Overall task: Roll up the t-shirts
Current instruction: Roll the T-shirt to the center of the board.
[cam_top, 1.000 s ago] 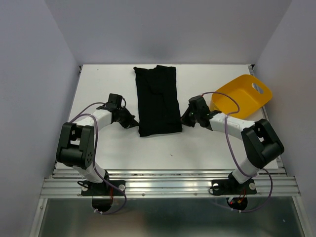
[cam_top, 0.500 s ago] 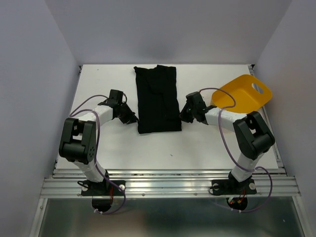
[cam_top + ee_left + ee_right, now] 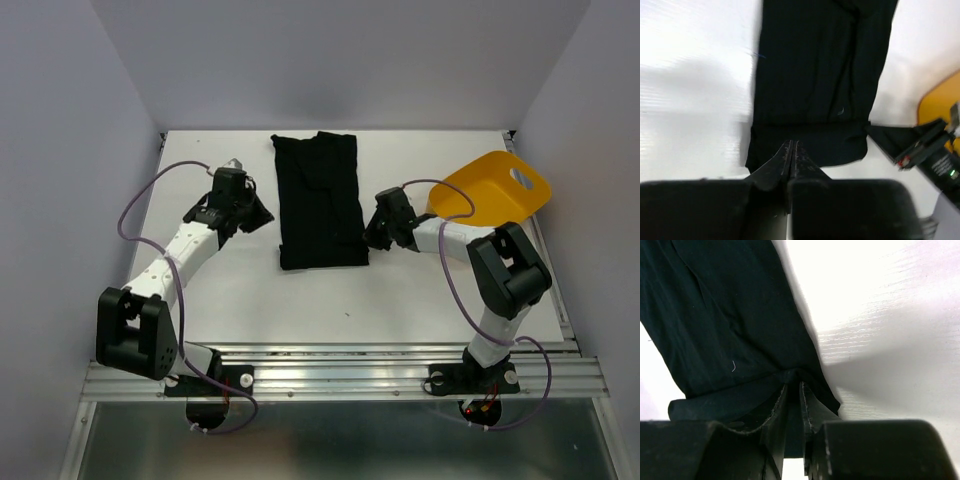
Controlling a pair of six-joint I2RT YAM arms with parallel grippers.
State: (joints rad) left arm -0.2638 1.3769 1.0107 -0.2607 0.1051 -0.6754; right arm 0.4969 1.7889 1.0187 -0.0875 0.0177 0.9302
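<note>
One black t-shirt (image 3: 318,200) lies folded into a long strip in the middle of the table, its near end turned over in a short fold (image 3: 810,145). My left gripper (image 3: 252,213) hangs left of the shirt, apart from it. In the left wrist view its jaws (image 3: 791,146) are shut with nothing between them. My right gripper (image 3: 372,235) sits low at the shirt's near right corner. Its jaws (image 3: 793,386) are narrowly open, tips against the fold's edge (image 3: 790,375).
A yellow plastic tub (image 3: 490,195) lies tipped at the back right, just behind the right arm, and its edge shows in the left wrist view (image 3: 940,107). White table (image 3: 300,300) lies around the shirt, with grey walls on three sides.
The right gripper has opened a little and let go of the shirt's near end. The left arm has swung up and back-left, away from the near left corner. The right gripper has shifted slightly.
</note>
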